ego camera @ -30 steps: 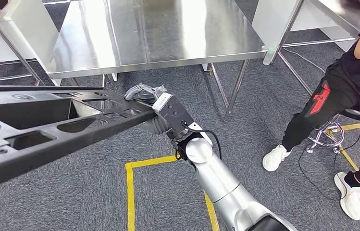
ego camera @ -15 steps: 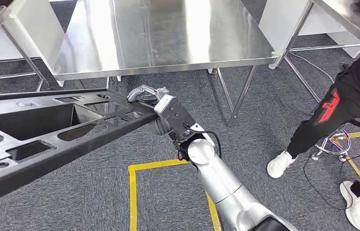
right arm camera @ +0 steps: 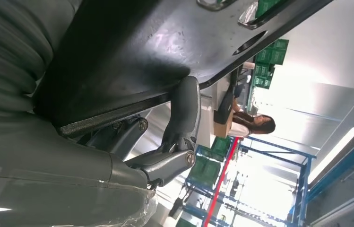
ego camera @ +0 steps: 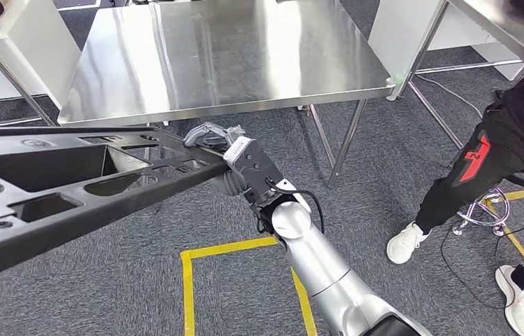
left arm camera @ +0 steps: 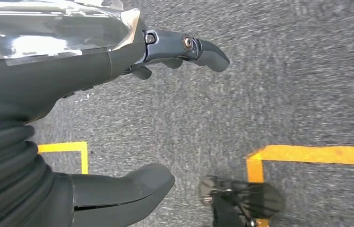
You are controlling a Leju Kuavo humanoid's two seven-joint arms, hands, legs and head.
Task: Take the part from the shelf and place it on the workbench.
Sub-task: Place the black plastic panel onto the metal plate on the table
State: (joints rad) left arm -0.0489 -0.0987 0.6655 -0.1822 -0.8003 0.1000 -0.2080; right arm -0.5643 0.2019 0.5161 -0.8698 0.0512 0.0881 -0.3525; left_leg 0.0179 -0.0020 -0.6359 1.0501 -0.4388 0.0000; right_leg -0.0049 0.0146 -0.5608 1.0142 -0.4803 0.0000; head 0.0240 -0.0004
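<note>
1. Change: across the last second the whole head view shifts. The steel desk point(ego camera: 224, 59) now shows more of its top, and its near edge sits lower in the picture than half a second ago. This reads as camera motion, meaning the robot body is moving, not the desk.
2. The part point(ego camera: 70, 189), a long black moulded frame with open pockets, keeps the same position relative to the right arm through all three head pictures. The grip has not slipped.
3. Meaning for the task: the part is off the shelf and in transit. It hangs over the carpet, in front of the desk and not yet above its top. Placement is not done.
4. Right robot hand point(ego camera: 218, 142): closed on the end of the part. The right wrist view shows a finger point(right arm camera: 184, 111) pressed against the part's edge.
5. Left robot hand point(left arm camera: 71, 61): holds nothing, thumb and fingers apart, hanging over the carpet and yellow floor tape point(left arm camera: 316, 155).
6. A person point(ego camera: 504, 133) sits near the desk's right side.
</note>
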